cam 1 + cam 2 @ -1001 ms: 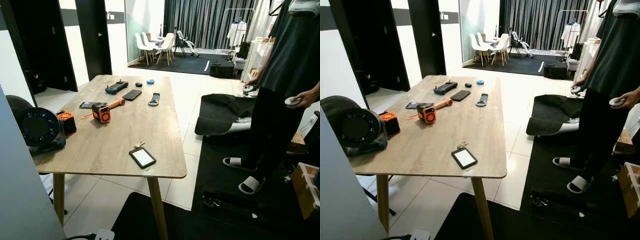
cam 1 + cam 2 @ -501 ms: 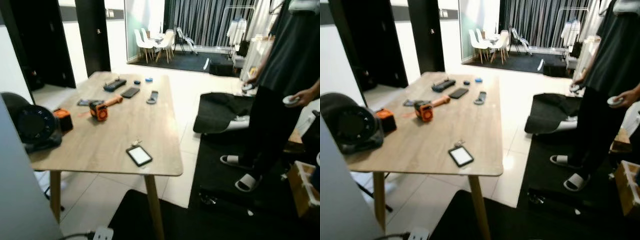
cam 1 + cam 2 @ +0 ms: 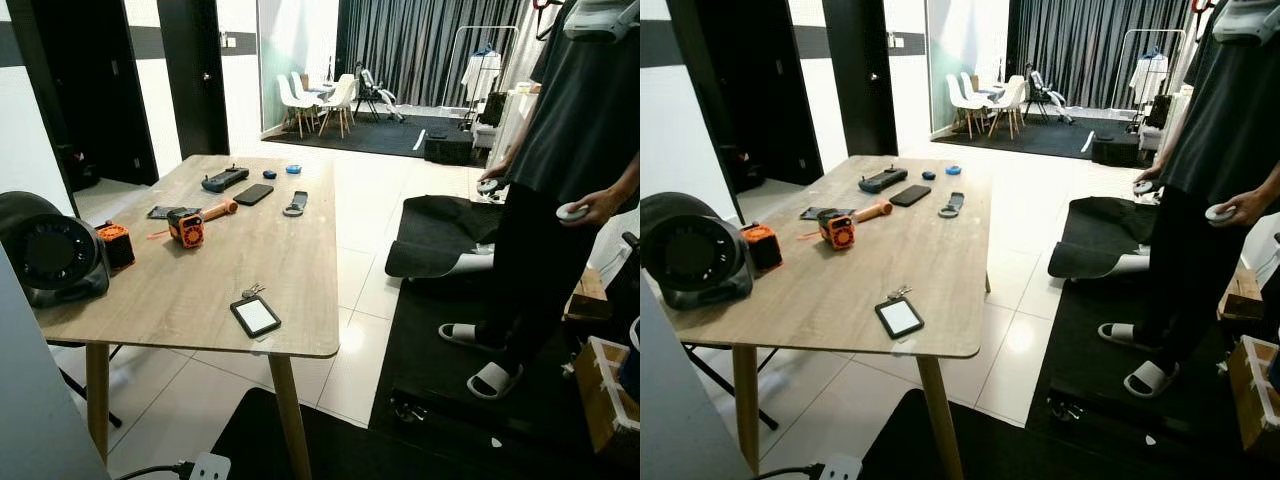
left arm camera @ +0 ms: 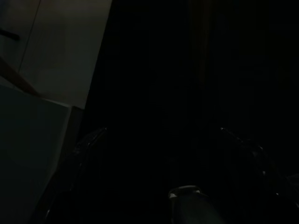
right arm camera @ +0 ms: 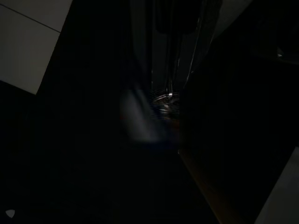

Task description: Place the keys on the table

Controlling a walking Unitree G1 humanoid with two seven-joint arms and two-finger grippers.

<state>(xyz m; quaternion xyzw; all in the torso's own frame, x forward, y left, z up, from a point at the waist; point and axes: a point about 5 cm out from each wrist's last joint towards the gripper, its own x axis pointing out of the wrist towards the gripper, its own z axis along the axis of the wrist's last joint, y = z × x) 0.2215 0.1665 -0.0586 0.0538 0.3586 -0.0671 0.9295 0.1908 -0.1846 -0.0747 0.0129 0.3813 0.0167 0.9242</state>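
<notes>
Keys (image 3: 252, 290) lie on wooden table (image 3: 300, 250), near edge, touching far end of black card holder (image 3: 256, 316). Wrist views v. dark: jaws' state can't tell; keys-to-jaws relation n/d.

Table (image 3: 200, 290): pale matt wood grain. Floor tiles (image 3: 360, 300): glossy, reflective. Keys (image 3: 252, 291): metallic. Mat (image 3: 440, 225), right of frame: dark cloth.

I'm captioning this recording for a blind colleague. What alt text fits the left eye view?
A wooden table holds a small bunch of keys beside a card holder near its front edge, with tools, a phone and a round black fan farther along. To the right a person in sandals stands on a dark mat.
</notes>
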